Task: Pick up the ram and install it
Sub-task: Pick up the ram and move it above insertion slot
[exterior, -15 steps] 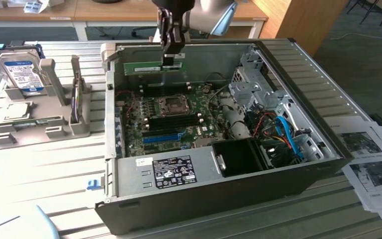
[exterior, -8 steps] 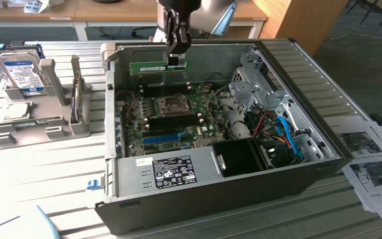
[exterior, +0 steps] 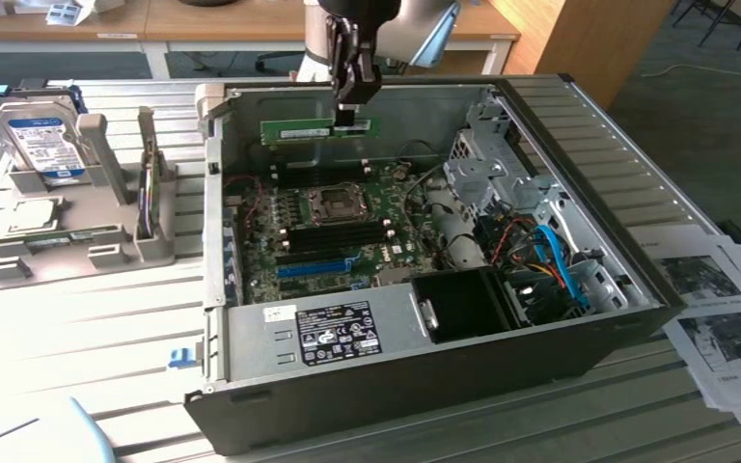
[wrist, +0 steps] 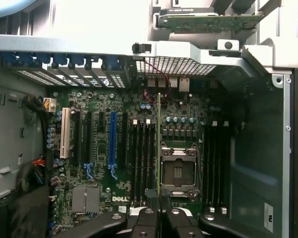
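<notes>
The tool (exterior: 352, 116) is closed almost fully on the ram (exterior: 306, 129). Its two fingers pinch the top edge of the green stick near one end, and the rest of the stick juts out level toward the exterior view's left. The ram hangs in the air, clear of the board and not seated in anything.

Directly under the tool lies the motherboard (exterior: 384, 253). In the wrist view the ram shows edge-on as a thin line between the black memory slots (wrist: 141, 158) and the processor socket (wrist: 179, 171), just beside both. A little farther from the tool, past the memory slots, is the long blue slot (wrist: 112, 144).

All of this sits inside an open computer case (exterior: 602, 145) lying on its side on the slatted worktop (exterior: 88, 328). The labelled power supply (exterior: 332, 328) is at the end of the case farthest from the tool.

Well away from the tool, outside the case on the exterior view's left, a hard drive (exterior: 36, 143) stands upright in a grey holder (exterior: 113, 174). On the opposite side of the case lie printed sheets (exterior: 718, 309).
</notes>
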Controlling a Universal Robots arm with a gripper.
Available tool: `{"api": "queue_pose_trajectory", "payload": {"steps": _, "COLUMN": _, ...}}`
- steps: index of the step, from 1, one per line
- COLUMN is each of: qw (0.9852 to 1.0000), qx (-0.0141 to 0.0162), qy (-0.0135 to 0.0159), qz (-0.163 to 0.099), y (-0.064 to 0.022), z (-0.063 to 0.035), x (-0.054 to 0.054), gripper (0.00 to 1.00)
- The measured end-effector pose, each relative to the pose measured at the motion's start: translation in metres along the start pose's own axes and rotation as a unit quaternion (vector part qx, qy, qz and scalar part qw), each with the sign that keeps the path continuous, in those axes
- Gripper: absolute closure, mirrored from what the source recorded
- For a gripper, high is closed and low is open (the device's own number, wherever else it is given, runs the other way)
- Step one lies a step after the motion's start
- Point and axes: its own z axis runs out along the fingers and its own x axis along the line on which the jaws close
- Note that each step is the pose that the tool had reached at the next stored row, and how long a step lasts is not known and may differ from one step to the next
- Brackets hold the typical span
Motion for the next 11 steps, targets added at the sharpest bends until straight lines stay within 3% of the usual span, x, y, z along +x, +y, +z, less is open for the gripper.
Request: {"api": "queue_pose_trajectory", "payload": {"steps": 11, "qw": 1.0, "qx": -0.0001, "qy": 0.0, "qz": 0.0, "y": -0.0122, "z": -0.0006, "x": 0.0, "gripper": 0.89}}
